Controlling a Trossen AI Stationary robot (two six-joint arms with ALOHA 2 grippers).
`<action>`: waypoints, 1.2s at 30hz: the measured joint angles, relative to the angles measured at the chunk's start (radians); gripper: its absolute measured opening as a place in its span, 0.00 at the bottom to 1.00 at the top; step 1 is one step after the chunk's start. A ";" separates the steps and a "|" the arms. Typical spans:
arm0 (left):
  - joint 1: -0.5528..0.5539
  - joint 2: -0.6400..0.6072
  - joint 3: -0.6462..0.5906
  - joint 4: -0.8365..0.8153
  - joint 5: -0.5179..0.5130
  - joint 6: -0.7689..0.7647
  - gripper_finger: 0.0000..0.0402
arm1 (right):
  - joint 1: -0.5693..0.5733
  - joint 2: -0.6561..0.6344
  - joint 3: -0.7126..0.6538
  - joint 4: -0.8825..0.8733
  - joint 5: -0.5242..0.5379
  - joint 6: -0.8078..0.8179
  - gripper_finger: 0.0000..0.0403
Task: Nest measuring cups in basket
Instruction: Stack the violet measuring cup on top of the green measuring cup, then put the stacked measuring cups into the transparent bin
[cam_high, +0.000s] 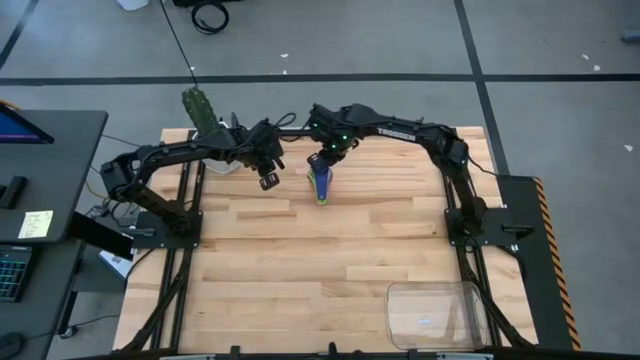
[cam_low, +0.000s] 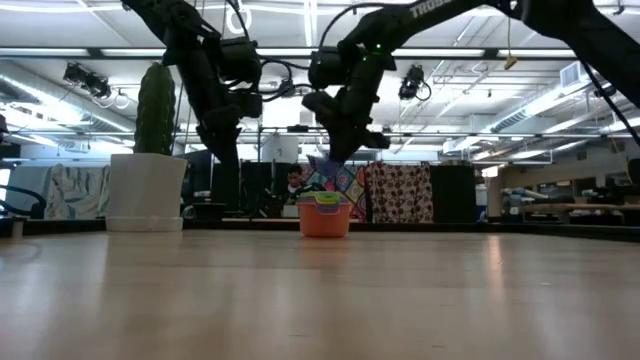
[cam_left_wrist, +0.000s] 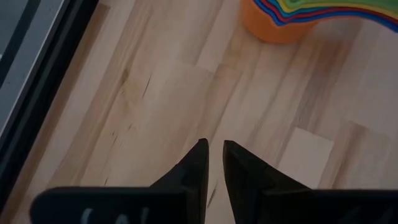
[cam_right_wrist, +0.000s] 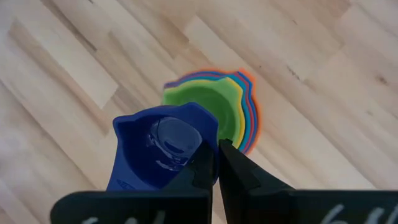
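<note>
A nested stack of measuring cups (cam_low: 325, 215), orange at the bottom with red, yellow and green inside it, stands on its base on the table's far middle. My right gripper (cam_right_wrist: 214, 155) hangs just above the stack (cam_right_wrist: 239, 106), shut on a dark blue cup (cam_right_wrist: 158, 149). My left gripper (cam_left_wrist: 214, 149) hovers to the left of the stack (cam_left_wrist: 292, 18), fingers a narrow gap apart with nothing between them. The clear basket (cam_high: 470, 320) sits at the table's near right corner, far from both grippers. My right gripper pinches the dark blue cup's wall at the rim (cam_right_wrist: 205, 138), one finger inside the bowl and one outside. The fingers come from above, slanting down. The cup is lifted clear, tilted, right over the stack's green cup.
A white pot with a green cactus (cam_low: 147, 190) stands at the table's far left, just behind my left arm. Bare wood lies between the stack (cam_high: 321, 190) and the basket.
</note>
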 joint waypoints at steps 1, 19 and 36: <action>0.000 0.000 0.000 0.001 0.000 0.000 0.13 | 0.000 0.009 0.000 -0.005 -0.001 0.000 0.03; 0.010 0.000 0.000 0.003 -0.002 0.005 0.13 | -0.016 0.044 -0.001 -0.005 -0.007 -0.023 0.04; 0.010 0.000 0.000 0.002 -0.002 0.008 0.13 | -0.020 0.044 -0.001 0.024 -0.089 -0.080 0.14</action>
